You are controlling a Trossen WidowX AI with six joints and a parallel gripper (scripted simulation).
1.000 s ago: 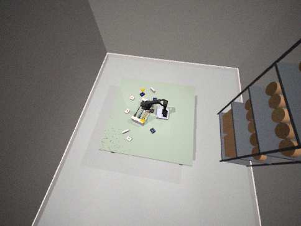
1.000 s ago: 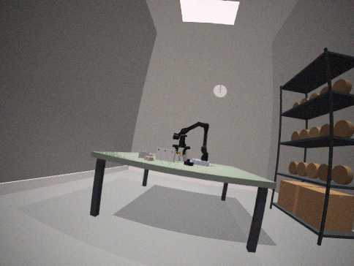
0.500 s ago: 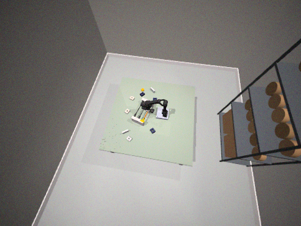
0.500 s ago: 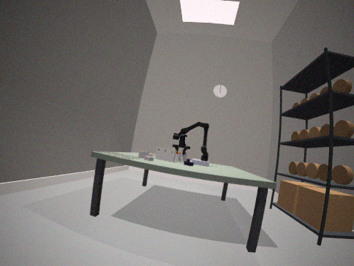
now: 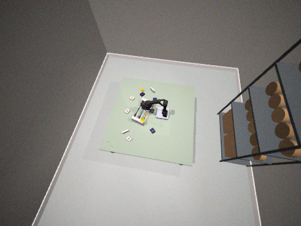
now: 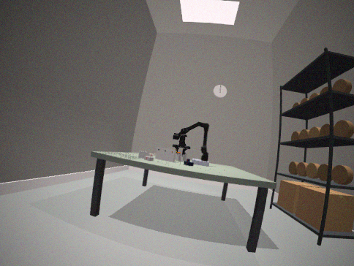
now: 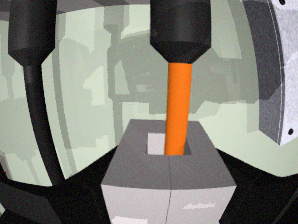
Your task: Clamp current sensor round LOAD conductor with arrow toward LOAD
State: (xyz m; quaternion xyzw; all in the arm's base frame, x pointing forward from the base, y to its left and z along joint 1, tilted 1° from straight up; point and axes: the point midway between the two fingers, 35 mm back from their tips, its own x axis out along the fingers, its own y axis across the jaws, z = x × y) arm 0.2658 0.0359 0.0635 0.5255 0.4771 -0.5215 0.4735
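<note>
The light grey current sensor (image 7: 127,170) surrounds the orange conductor (image 7: 178,100) (image 5: 147,115). Its two halves meet at a thin seam, and the conductor passes through its square window, nearer the right side. My gripper (image 7: 164,151) (image 6: 181,149) is shut on the sensor, with a black finger on either side of it. Whether the latch has caught cannot be seen. No arrow on the sensor and no LOAD lettering can be read. A yellow piece (image 5: 142,120) is at one end of the orange conductor.
Black conductors (image 7: 36,105) (image 5: 137,110) run left of the orange one. A white end bar (image 5: 136,119) holds the conductors. The arm stands on a pale plate (image 5: 159,117). Small dark blocks (image 5: 152,130) and pale blocks (image 5: 129,138) lie around on the green table (image 5: 177,146).
</note>
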